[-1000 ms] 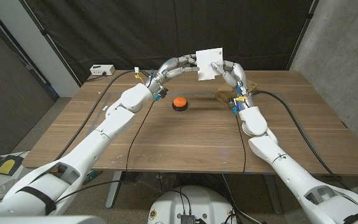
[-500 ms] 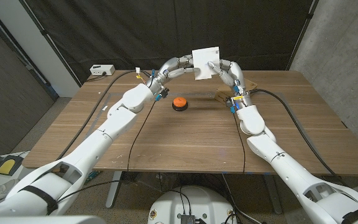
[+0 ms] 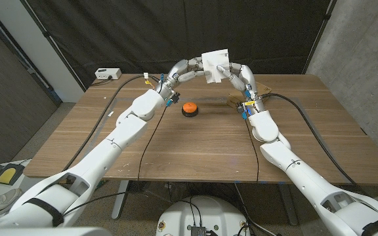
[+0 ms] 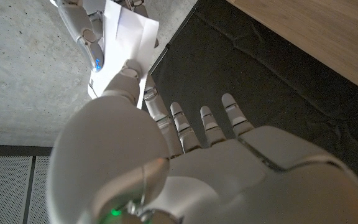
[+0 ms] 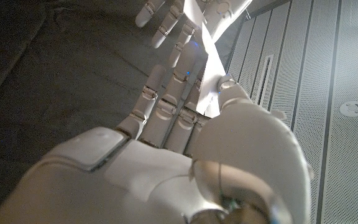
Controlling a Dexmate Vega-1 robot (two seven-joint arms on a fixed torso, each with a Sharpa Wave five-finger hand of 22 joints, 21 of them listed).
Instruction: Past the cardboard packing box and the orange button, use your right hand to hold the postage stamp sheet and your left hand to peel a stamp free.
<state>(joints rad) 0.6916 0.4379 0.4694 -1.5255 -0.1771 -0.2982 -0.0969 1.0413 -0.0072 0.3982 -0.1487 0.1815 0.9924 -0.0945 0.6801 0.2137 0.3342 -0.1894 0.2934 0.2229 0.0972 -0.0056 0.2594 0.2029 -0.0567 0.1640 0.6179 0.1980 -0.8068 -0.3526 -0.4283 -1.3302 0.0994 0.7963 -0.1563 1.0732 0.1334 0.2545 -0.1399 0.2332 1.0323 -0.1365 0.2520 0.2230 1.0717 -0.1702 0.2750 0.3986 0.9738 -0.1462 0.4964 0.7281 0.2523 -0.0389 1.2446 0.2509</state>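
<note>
1. Head view: stamp sheet [image 3: 214,65] held up in the air above the far edge of the tabletop [image 3: 195,147], past the orange button [image 3: 189,109], between both hands.
2. Right hand [image 3: 240,76]: fingers [image 3: 227,71] pinching the sheet's right side.
3. Left hand [image 3: 188,67]: touching the sheet's left edge; left wrist view [image 4: 166,162]: thumb on the white sheet [image 4: 126,34], other fingers [image 4: 207,121] spread apart.
4. Cardboard box [image 3: 236,100] on the tabletop just beside the right wrist, mostly hidden.
5. Right wrist view: fingers [image 5: 166,102] pressed side by side against the sheet [image 5: 213,59].
</note>
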